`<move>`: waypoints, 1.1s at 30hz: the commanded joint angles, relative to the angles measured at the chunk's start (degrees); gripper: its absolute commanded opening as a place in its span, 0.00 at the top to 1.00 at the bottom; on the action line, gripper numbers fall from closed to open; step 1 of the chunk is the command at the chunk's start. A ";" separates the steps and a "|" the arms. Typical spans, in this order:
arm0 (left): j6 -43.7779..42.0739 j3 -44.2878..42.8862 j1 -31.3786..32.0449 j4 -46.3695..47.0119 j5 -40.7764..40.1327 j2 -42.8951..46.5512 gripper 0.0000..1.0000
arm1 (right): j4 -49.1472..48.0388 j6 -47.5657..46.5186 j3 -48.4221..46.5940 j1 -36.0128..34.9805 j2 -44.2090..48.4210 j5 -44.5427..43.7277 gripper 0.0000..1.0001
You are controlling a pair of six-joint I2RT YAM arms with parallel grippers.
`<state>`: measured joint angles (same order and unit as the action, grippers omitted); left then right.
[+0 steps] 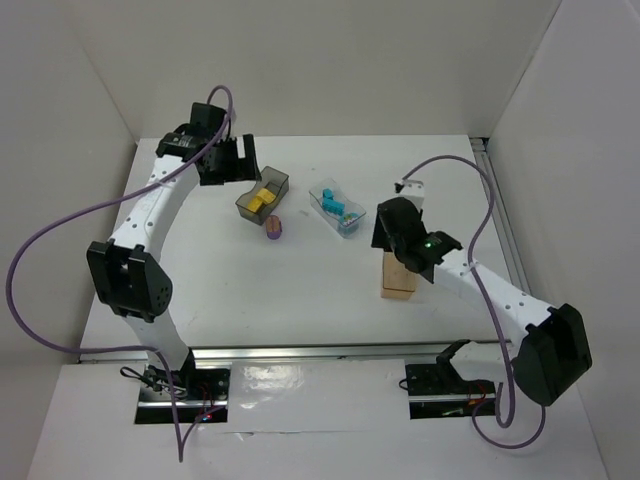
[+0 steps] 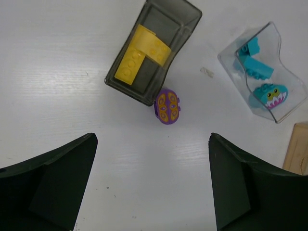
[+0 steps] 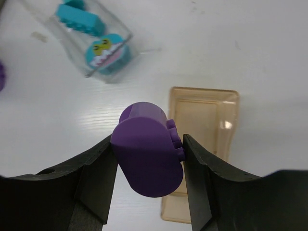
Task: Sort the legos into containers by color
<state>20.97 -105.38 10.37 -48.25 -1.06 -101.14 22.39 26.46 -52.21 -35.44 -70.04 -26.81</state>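
- Plainly, the purple lego (image 3: 147, 163), a rounded piece with studs along one side, was pinched between the two fingers of the right gripper (image 3: 149, 142) and held up off the table (image 1: 300, 290).
- Just beyond it in the right wrist view lay the tan-orange container (image 3: 207, 115), with nothing showing inside. The held piece overlapped that bin's left rim rather than its open middle.
- To do the drop well, I judged that the gripper should shift a little right until the piece hung over the bin's middle. It should then come down low and only after that spread its jaws, so the rounded brick would not catch the rim and roll away.
- From above, this bin stood right of centre and nearer than the other two.
- Left of it and farther back, the clear container (image 1: 325, 192) held the cyan legos (image 1: 340, 208).
- Farther left again, the dark grey container (image 2: 187, 19) held the yellow legos (image 2: 142, 53).
- A second purple lego (image 2: 167, 106), oval with yellow markings, lay on the table at the near end of the dark bin. Whether it touched the wall I could not tell, and it looked like the one piece left to sort.
- The left gripper (image 2: 151, 139) hung above that spot with its jaws spread wide and nothing between them.
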 commanded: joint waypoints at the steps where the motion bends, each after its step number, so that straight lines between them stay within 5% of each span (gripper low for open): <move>1: -1.64 2.63 0.97 2.98 1.50 2.35 0.00 | 2.56 3.52 1.49 5.63 1.31 0.08 0.75; 7: -2.16 5.18 0.97 2.99 3.26 -0.46 0.00 | 1.70 0.36 2.63 13.45 1.31 4.48 0.72; 16: 1.43 12.83 2.64 5.09 3.35 -2.04 0.00 | -1.04 0.87 5.88 15.40 -2.29 10.02 0.71; 18: 2.23 13.97 3.69 5.62 3.35 -2.04 0.00 | -1.65 1.40 6.58 15.40 -2.29 10.02 0.62; 19: 3.01 14.67 3.69 6.32 3.35 -2.04 0.00 | -1.65 1.40 6.59 15.40 -2.29 10.02 0.44; 23: 4.60 15.73 5.71 7.99 1.59 -4.40 0.00 | -0.43 0.61 5.19 14.88 -2.82 11.25 0.17; 33: 12.94 13.71 11.51 11.07 -4.11 -10.91 0.10 | 3.10 -1.14 -1.23 11.80 1.39 6.33 0.12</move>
<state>29.28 -90.21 20.25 -38.87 -1.45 -111.00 24.34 26.44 -50.13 -23.18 -71.53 -18.22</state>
